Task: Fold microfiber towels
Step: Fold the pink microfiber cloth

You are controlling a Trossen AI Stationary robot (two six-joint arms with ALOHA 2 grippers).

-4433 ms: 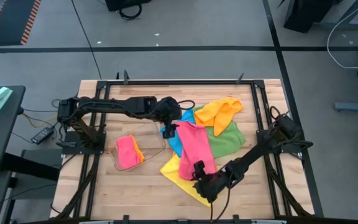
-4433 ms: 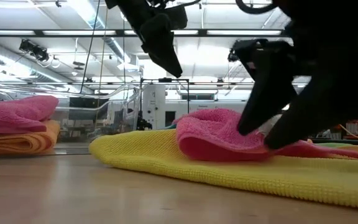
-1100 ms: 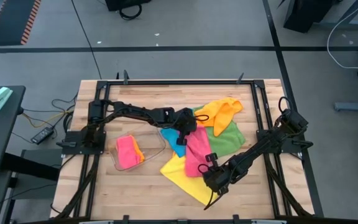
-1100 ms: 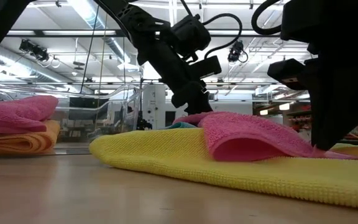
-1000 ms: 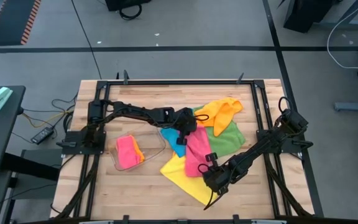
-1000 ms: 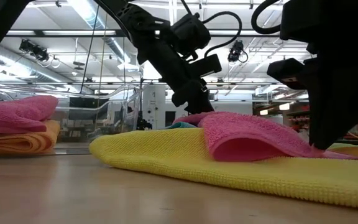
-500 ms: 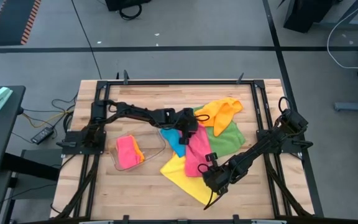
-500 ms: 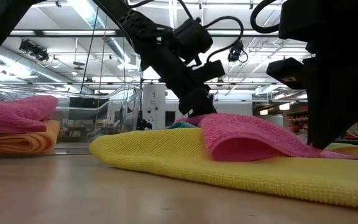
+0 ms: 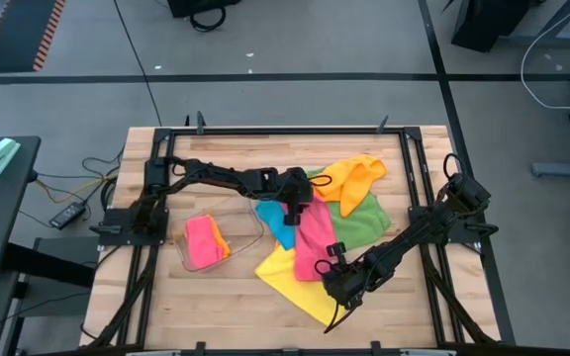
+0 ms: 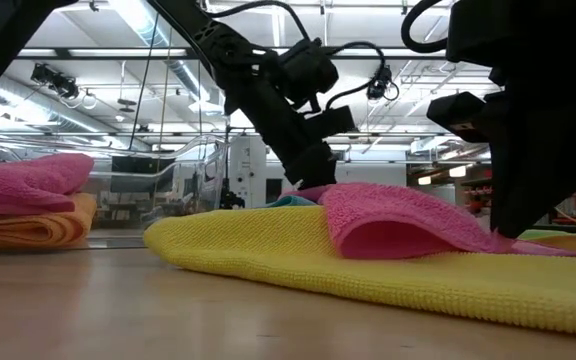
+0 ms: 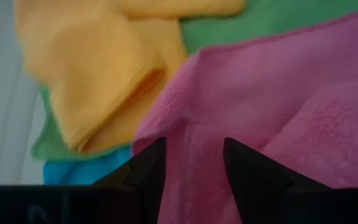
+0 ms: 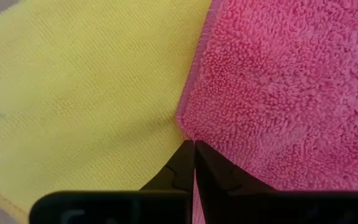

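Wooden bench carries a clear tray with what look like two folded towels, pink over orange. One pink towel lies doubled on the yellow towel; blue, green and orange wait crumpled. Left gripper sits at its far edge, fingers apart, holding nothing. Right gripper is pinched shut on its near corner. Bare wood lies nearer the front.

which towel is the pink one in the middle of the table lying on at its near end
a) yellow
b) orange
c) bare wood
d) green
a: in the low view the folded pink towel rests on the yellow towel, and the right wrist view shows pink against yellow at the right claw.
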